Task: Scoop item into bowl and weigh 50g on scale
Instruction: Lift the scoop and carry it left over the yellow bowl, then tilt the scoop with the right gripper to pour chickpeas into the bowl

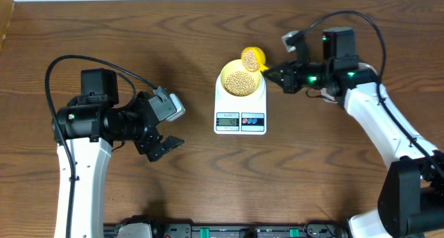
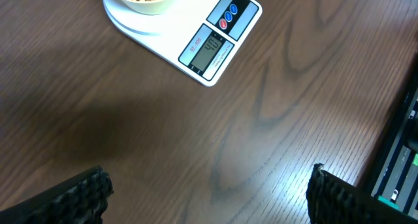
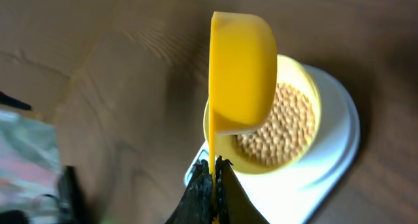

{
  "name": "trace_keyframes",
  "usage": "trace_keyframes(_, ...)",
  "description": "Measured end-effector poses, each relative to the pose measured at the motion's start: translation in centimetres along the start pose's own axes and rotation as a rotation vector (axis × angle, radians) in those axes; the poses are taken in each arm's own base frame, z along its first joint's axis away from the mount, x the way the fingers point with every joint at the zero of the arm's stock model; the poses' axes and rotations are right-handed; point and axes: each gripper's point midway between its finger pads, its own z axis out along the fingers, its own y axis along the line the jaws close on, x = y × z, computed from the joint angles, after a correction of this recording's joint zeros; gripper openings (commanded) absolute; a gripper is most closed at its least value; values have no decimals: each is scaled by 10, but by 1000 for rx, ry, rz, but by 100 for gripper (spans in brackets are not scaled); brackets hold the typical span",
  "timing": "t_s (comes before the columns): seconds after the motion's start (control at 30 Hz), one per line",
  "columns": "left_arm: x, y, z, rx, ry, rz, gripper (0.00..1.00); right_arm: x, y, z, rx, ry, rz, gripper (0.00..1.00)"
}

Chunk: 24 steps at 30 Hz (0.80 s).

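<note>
Yellow plastic scoop [image 1: 252, 57] is pinched by its thin handle in the right gripper [image 3: 212, 178], with the jaws squeezed together on the handle so there's basically no gap. The cup end sticks out past the fingertips and hangs tipped on its side right over the far rim of the bowl [image 1: 222, 80]. From overhead you can see a full load of beans [image 1: 241, 84] in the scoop too, but most of them are piled in the bowl.

The bowl sits square on the platform of the white scale [image 1: 239, 121], which is in the middle of the wooden table [image 1: 139, 44]. The display is lit and reads 40.

The left gripper [image 2: 209, 201] is well off to the left of the scale, high over bare wood. Its jaws are spread wide apart with nothing between them. In its own wrist view the scale and the bowl edge are up in the top corner, nowhere near the fingers [image 2: 85, 194].
</note>
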Motion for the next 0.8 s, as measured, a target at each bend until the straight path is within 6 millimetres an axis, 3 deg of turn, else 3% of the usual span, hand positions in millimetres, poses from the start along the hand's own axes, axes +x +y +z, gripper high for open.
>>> trace_keyframes(0.27,0,0,0,0,0,0,98,4,-2,17,115,32,-160,1)
trace_keyframes(0.8,0,0,0,0,0,0,98,5,-9,19,180,44,-229,1)
